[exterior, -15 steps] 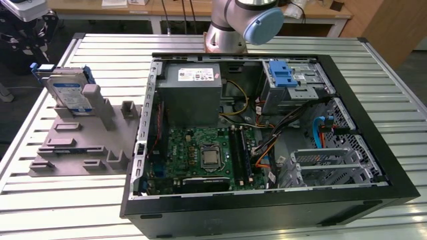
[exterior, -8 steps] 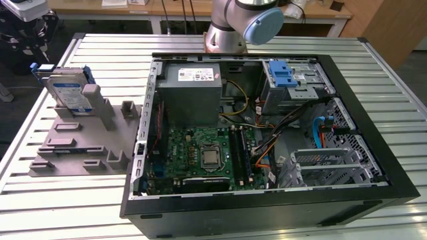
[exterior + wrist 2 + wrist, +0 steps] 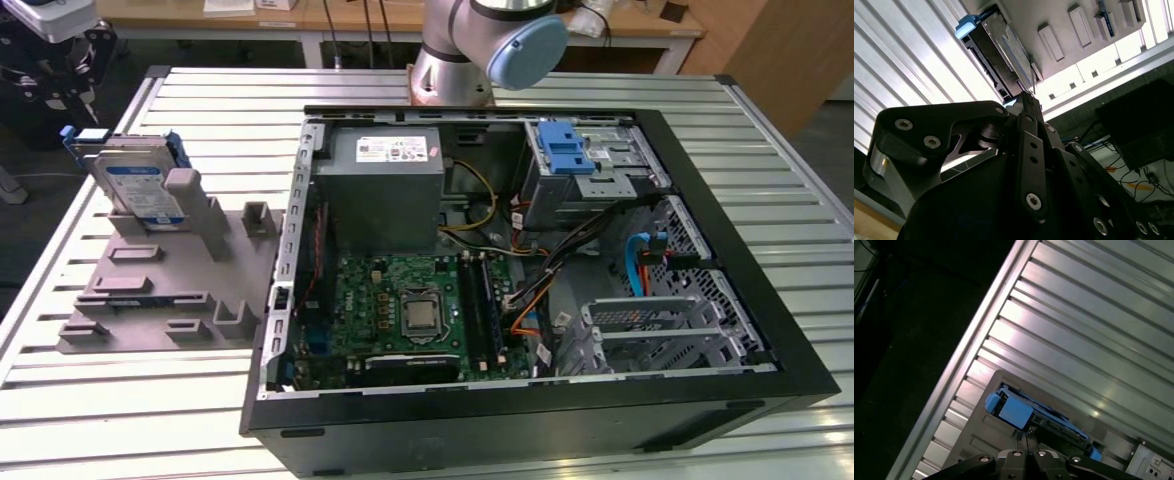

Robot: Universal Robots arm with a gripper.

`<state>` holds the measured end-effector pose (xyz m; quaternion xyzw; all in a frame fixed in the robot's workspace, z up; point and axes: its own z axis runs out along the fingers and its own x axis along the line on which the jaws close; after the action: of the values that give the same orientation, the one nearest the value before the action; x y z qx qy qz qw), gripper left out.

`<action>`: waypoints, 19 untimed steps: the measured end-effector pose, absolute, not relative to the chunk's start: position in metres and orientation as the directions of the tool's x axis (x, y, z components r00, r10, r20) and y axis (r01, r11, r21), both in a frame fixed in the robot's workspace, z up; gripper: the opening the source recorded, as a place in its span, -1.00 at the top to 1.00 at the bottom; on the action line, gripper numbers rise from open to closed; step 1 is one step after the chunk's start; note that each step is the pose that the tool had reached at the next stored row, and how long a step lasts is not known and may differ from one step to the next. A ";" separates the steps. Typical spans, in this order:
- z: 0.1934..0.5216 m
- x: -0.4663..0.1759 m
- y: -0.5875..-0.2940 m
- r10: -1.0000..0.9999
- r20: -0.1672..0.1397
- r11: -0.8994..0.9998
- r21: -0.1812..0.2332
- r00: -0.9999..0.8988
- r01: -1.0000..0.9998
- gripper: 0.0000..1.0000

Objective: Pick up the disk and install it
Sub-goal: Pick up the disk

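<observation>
The disk (image 3: 140, 185) stands on edge in a grey slotted holder (image 3: 174, 290) on the table, at the exterior view's left. Its blue-and-white label faces forward, and a blue bracket runs along its edges. My gripper (image 3: 64, 100) hangs above and just behind the disk, apart from it. In the second wrist view the black fingers meet at their tips (image 3: 1026, 100) with nothing between them, and the disk (image 3: 1001, 50) lies beyond them. The first wrist view has the disk (image 3: 1039, 415) with its blue bracket end just past my shut gripper (image 3: 1026, 440).
An open computer case (image 3: 747, 200) lies on the slatted metal table (image 3: 134, 420) in the exterior view's middle and right. Inside it are a grey power supply (image 3: 380, 190), a motherboard (image 3: 400, 305), loose cables and a metal drive cage with a blue latch (image 3: 567, 150). The arm's base (image 3: 467, 40) rises behind the case.
</observation>
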<state>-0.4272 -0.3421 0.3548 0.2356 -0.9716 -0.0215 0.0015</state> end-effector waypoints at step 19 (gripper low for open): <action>0.355 -0.427 -0.342 -0.542 -0.010 0.840 0.041 -0.840 -0.542 0.79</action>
<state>-0.4273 -0.3421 0.3547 0.2825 -0.9590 -0.0210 0.0008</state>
